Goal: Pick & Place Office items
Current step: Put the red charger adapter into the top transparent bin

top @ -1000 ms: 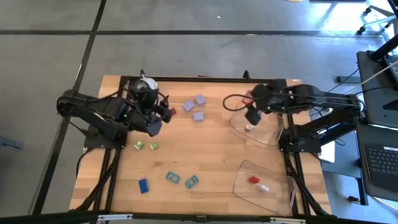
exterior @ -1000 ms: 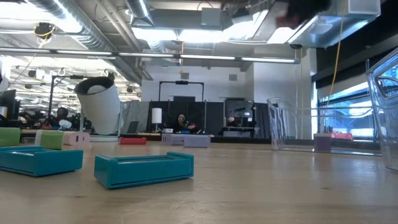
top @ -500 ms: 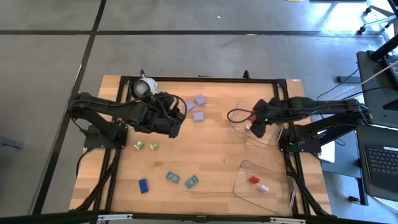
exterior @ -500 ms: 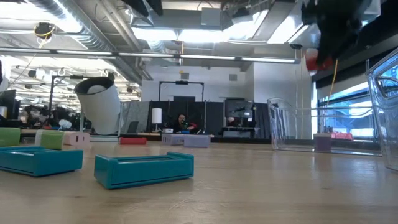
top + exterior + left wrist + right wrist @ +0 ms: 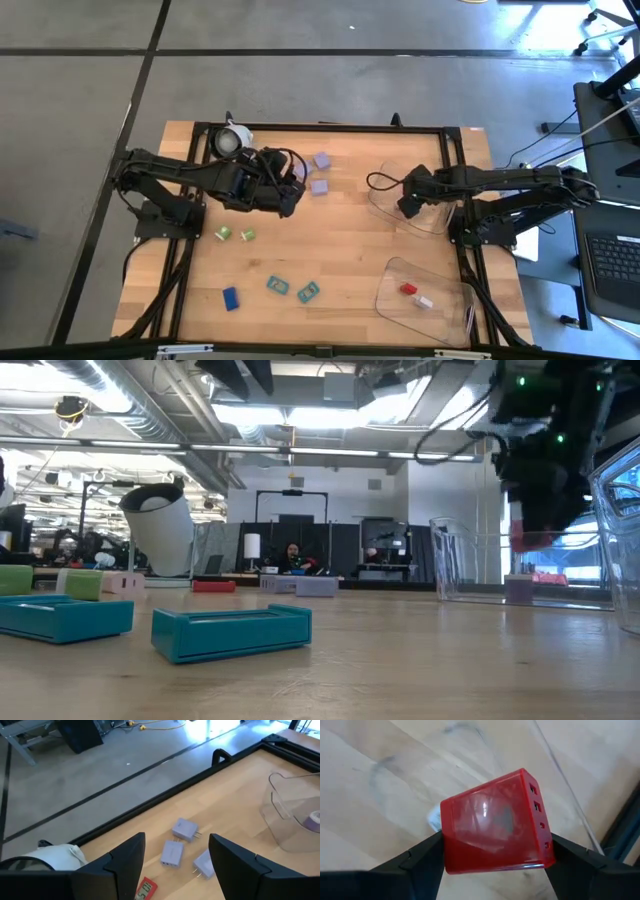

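Red block (image 5: 492, 822) is pinched between the right gripper (image 5: 490, 847), fingers pressed on its two side faces, hanging just over the far clear tray (image 5: 432, 213) at the table's right. It looks like a rigid, light plastic shell, glossy, so likely slippery; the flat sides are the sensible hold. A small pale piece (image 5: 434, 818) already lies in that tray below it. Out left, the left gripper (image 5: 175, 857) hovers with fingers spread and empty above three lavender plug blocks (image 5: 184, 828) and a red clip (image 5: 145, 888), close to the white roll (image 5: 232, 138).
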You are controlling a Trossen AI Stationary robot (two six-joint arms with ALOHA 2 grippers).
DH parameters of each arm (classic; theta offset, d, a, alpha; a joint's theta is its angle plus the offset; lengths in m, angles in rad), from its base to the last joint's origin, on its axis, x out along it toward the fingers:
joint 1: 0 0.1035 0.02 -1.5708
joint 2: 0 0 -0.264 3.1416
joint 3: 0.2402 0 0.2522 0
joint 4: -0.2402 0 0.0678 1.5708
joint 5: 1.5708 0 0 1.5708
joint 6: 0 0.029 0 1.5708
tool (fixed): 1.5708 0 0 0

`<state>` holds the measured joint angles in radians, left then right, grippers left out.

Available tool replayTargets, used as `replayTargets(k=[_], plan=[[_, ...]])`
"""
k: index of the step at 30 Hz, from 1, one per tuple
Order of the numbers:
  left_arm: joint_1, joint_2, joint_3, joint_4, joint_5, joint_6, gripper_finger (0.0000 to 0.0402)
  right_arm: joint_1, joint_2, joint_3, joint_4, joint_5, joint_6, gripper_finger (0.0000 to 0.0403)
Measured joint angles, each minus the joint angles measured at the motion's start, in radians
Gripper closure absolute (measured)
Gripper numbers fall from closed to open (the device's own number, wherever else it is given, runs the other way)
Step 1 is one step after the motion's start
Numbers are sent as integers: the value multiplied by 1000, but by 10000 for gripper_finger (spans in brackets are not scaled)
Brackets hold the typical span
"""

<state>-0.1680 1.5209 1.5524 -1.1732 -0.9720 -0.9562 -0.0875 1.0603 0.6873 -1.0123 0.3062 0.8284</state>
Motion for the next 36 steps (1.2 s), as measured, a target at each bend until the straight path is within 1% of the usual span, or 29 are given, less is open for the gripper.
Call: replayTargets(k=[5,8,18,22,27,36], plan=[[-2,0,0,0,67,0,185,-32,0,-50,-1,-67,-26,112],[-2,0,0,0,80,0,185,-45,0,-74,0,-86,-33,112],[-2,0,0,0,85,-3,185,-71,0,-147,40,-87,-28,112],[-2,0,0,0,85,-3,185,-71,0,-151,45,-89,-28,112],[-2,0,0,0,85,-3,185,-71,1,-151,53,-65,-25,112],[-2,0,0,0,85,-2,185,-71,1,-151,79,-41,-25,95]])
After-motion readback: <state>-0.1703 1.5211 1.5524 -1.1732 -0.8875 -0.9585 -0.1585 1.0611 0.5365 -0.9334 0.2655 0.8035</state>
